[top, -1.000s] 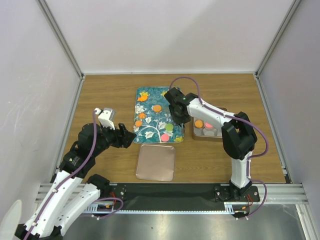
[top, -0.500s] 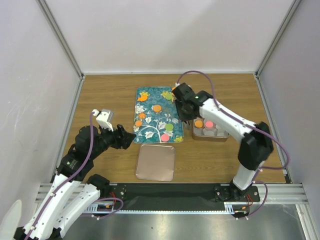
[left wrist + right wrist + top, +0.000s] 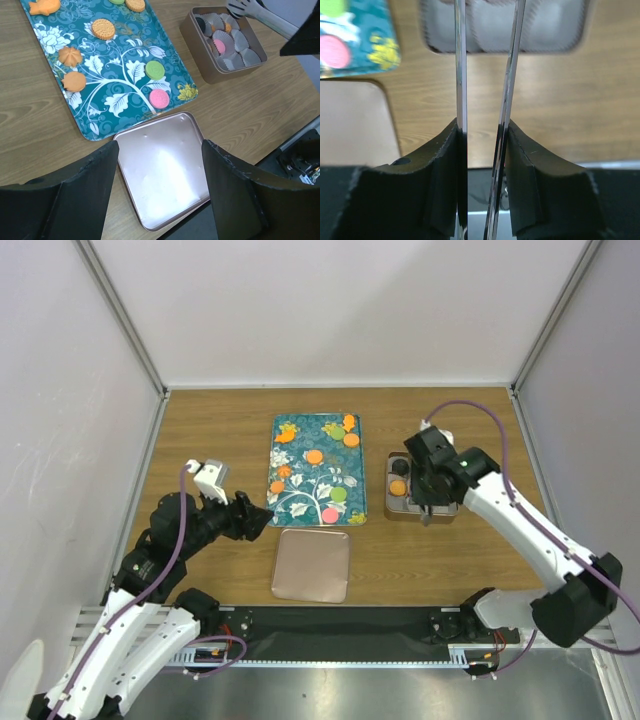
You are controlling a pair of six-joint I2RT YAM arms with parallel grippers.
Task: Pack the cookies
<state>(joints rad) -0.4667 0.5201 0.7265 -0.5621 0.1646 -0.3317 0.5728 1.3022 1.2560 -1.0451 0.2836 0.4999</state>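
The cookies lie on the teal tray [image 3: 300,502]: several orange ones [image 3: 314,456], two green ones [image 3: 338,494] and a pink one [image 3: 329,514], with two more orange ones at the far right corner. The left wrist view shows the orange [image 3: 103,28], green [image 3: 154,69] and pink [image 3: 159,98] ones. The tin [image 3: 444,512] holds black, orange and pink cookies [image 3: 219,46] in paper cups. My right gripper [image 3: 432,480] is shut on metal tongs [image 3: 461,60] above the tin [image 3: 430,42]; their tips are out of its view. My left gripper [image 3: 159,145] is open and empty above the lid.
The rose-gold lid [image 3: 312,564] lies flat in front of the tray, also in the left wrist view [image 3: 165,167]. The tray pattern has printed white and yellow flowers. Grey walls with metal posts stand on three sides. The black rail runs along the near table edge.
My right arm has swung right with the tongs, from the tray's right edge to above the tin. The left arm has hardly moved.
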